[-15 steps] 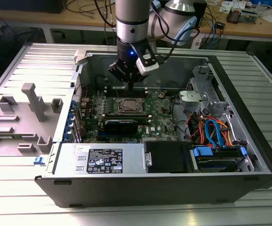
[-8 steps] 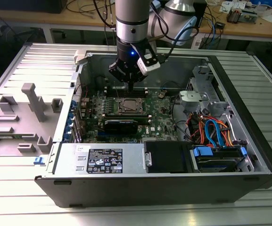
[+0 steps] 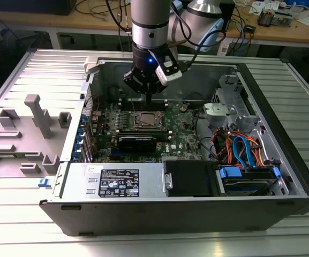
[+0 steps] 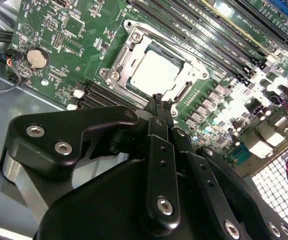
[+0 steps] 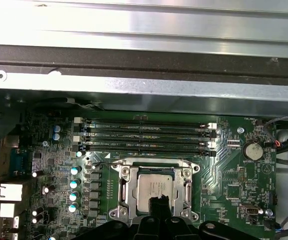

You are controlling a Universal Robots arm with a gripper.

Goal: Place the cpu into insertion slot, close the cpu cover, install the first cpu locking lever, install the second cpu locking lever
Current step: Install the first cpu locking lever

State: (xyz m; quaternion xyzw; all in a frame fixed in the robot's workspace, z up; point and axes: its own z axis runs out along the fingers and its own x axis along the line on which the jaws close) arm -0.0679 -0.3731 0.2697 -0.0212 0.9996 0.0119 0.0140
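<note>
The cpu (image 4: 156, 75) (image 5: 153, 187), a flat silver-grey square, lies in the insertion slot (image 3: 147, 119) on the green board. The cpu cover (image 4: 129, 47) (image 5: 126, 190), a silver frame plate, lies flat around the chip with the chip's top showing through its window. My gripper (image 4: 161, 101) (image 5: 159, 201) (image 3: 153, 98) hangs just above one edge of the socket, its black fingers pressed together with nothing between them. A thin wire lever (image 5: 144, 161) runs along the frame's edge on the memory-slot side.
Long black memory slots (image 5: 144, 137) (image 4: 218, 35) lie beside the socket, close to the case wall (image 5: 144, 85). A black card (image 3: 137, 141), a power supply box (image 3: 117, 181), a drive cage (image 3: 234, 115) and blue and orange cables (image 3: 240, 147) crowd the case. A grey fixture (image 3: 34, 128) stands at the exterior view's left.
</note>
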